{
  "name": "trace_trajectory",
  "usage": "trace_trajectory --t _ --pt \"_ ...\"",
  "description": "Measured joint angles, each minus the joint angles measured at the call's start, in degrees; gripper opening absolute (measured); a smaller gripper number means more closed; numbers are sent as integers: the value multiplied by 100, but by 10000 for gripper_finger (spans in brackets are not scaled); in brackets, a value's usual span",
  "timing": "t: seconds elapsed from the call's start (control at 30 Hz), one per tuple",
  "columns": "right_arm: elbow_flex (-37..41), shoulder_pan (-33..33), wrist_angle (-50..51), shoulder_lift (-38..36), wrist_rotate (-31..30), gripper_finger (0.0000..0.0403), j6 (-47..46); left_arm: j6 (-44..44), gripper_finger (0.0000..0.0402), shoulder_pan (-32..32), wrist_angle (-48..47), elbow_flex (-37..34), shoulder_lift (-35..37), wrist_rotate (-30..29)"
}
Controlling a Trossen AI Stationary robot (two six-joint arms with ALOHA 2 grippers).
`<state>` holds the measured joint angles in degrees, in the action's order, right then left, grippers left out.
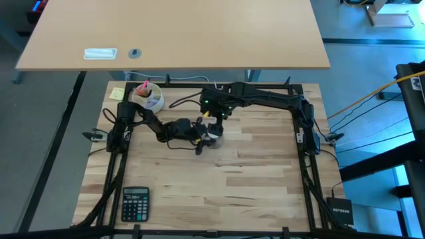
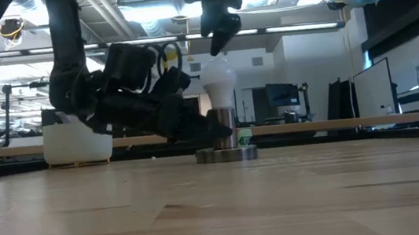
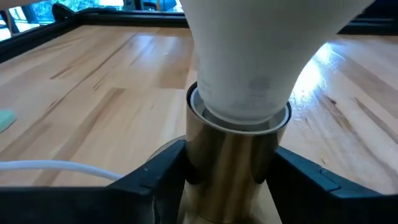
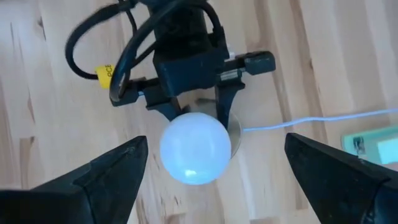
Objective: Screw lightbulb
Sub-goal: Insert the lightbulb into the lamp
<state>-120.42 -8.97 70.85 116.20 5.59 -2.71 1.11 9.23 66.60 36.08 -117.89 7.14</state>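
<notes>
Pale wood planks form the desk (image 1: 252, 166), framed by dark rails, which carries everything described here. The left arm (image 1: 149, 123) reaches in low from the left edge toward the desk's middle, and the right arm (image 1: 265, 98) reaches in from the right edge, its wrist raised above the same spot. A white container (image 1: 147, 98) holding a few items stands near the far left corner, and a dark calculator (image 1: 135, 203) lies near the near left corner. At the middle of the desk the socket (image 2: 224, 135), a metal cylinder on a round base, stands upright with the lightbulb (image 2: 219, 86) seated upright in its top, white globe uppermost. The left gripper (image 3: 227, 177) lies nearly level with the surface, its two dark fingers (image 3: 155, 177) partly closed and pressed against either side of the socket's cylinder, just below the bulb's neck. The right gripper (image 4: 214, 165) hangs directly above the lightbulb, jaws spread wide on either side of the globe and clear of it, holding nothing. A thin white cord (image 4: 311, 121) runs from the socket's base toward a pale green plug block (image 4: 373, 143) nearby.
</notes>
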Motion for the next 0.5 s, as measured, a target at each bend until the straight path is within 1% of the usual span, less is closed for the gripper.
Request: trace_trajectory --t 0.13,0.2,0.33,0.5 --pt "0 34 53 -25 -6 381 1 40 185 -17 -54 81 0 2" --pt "0 44 105 -64 -125 381 20 34 182 -17 -61 92 -2 2" --pt "0 108 330 -79 -214 381 192 -102 185 -19 -81 92 -2 4" --pt "0 264 270 -79 -217 381 477 -112 188 -92 -80 96 -2 2"
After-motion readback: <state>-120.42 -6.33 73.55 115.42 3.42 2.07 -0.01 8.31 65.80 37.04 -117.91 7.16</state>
